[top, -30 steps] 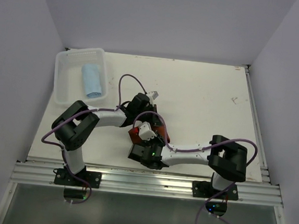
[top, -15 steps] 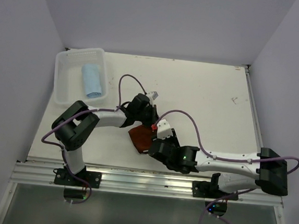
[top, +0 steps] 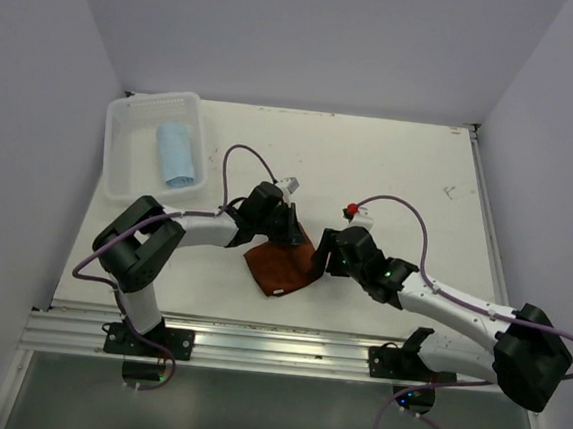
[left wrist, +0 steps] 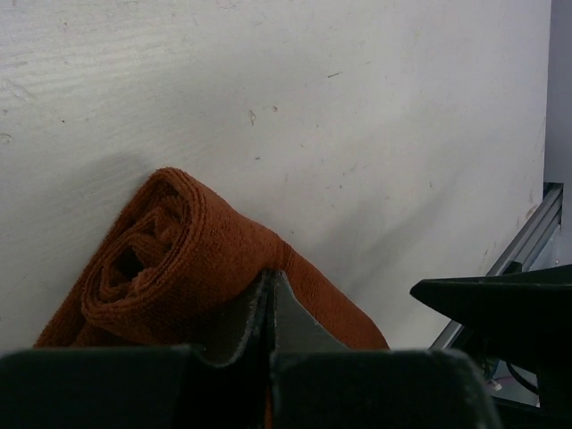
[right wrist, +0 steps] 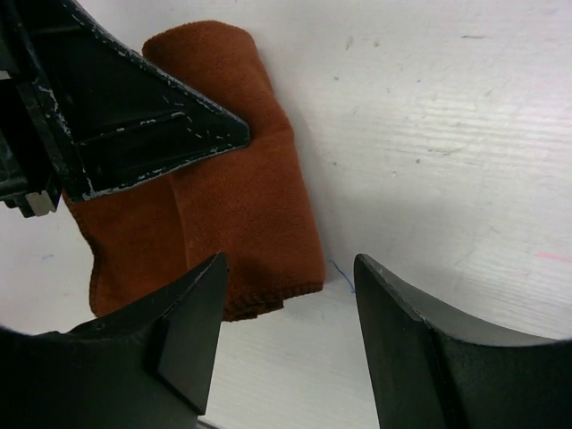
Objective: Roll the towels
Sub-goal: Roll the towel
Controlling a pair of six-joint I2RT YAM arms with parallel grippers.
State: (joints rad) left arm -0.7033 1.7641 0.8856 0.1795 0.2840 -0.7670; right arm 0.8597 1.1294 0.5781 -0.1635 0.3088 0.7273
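Observation:
The rust towel lies partly rolled on the white table near the front edge. In the left wrist view its rolled end shows a spiral of layers. My left gripper is shut, its tips pressing down on the towel's top. Just right of the towel my right gripper stands open and holds nothing; the towel's corner lies beside its left finger, midway. The sky-blue towel lies rolled inside the basket.
The white mesh basket stands at the table's far left corner. The metal rail runs along the near edge, close to the rust towel. Both arms' cables loop above the middle of the table.
My right gripper has let go of the rust towel, opened wide and turned beside it. The left gripper stays shut on top of the towel.

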